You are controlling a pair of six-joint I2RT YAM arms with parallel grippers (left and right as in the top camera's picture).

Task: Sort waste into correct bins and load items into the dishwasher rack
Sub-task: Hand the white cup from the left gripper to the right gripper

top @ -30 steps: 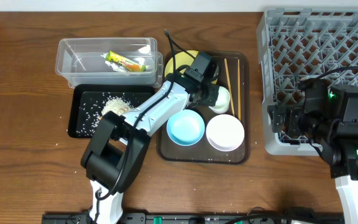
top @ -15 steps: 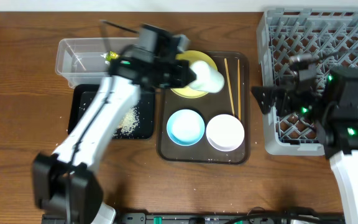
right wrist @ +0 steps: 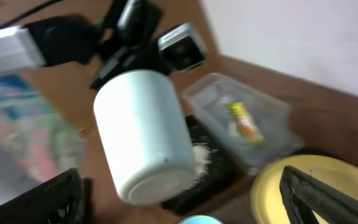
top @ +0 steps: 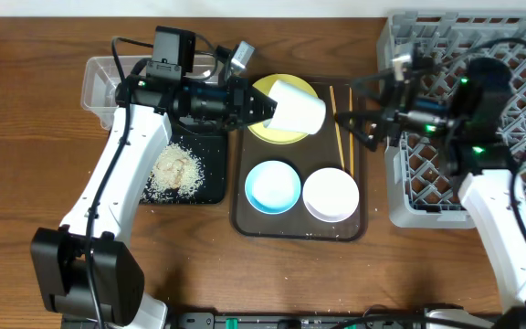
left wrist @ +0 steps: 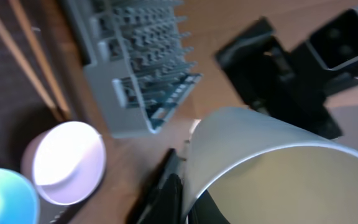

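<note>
We see the small white cup (top: 297, 106) held aloft and tipped on its side over the pale yellow plate (top: 279, 135). The light blue bowl (top: 272, 186) and white bowl (top: 331, 194) sit side by side near it, with the chopsticks (top: 341, 151) lying beside the plate. Rice crumbs (top: 173, 169) heap in the black tray (top: 210, 174) — the green-and-orange wrapper (right wrist: 244, 121) lies in the clear tub (right wrist: 210, 93). The grey rack (top: 400, 196) stands on the right.

Left gripper (top: 263, 108) has lifted the white cup (top: 298, 107) toward the approaching right gripper (top: 358, 125)

Soft, even light falls on the wooden table (top: 26, 228) with faint, short shadows; the overhead view is sharp, but both wrist views are smeared, the white cup (right wrist: 143, 134) fairly clear and pale.
</note>
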